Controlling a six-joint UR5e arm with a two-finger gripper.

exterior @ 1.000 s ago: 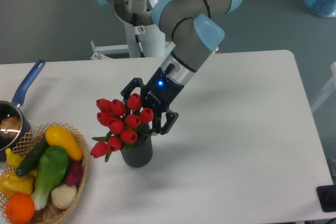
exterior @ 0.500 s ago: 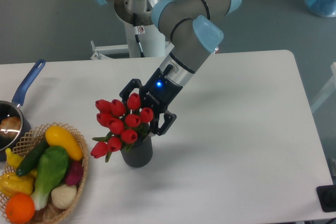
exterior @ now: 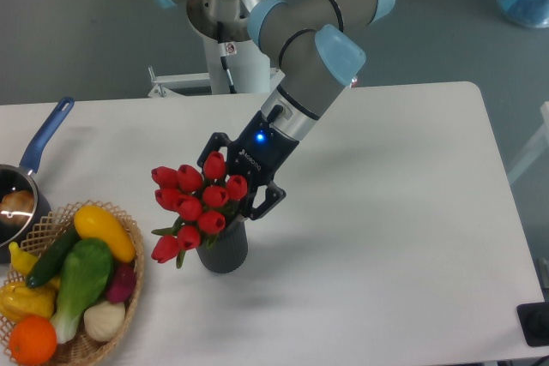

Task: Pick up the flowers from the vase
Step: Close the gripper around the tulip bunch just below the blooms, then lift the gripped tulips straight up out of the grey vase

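Flowers [exterior: 196,203]: red tulips standing in the vase [exterior: 225,249], near the left of the table [exterior: 386,212], heads leaning left.
Gripper [exterior: 240,179]: spread, one finger showing on each side of the bunch's far-right heads; whether it touches them I cannot tell.
Handling: looks light; the heads look soft and easy to crush, the stems stiffer.
Hold: best low on the gathered stems, just above the vase mouth, then lift straight up.
Risk: the vase may tip or come along.
Nearby: basket [exterior: 129,237] of vegetables to the left, well apart.
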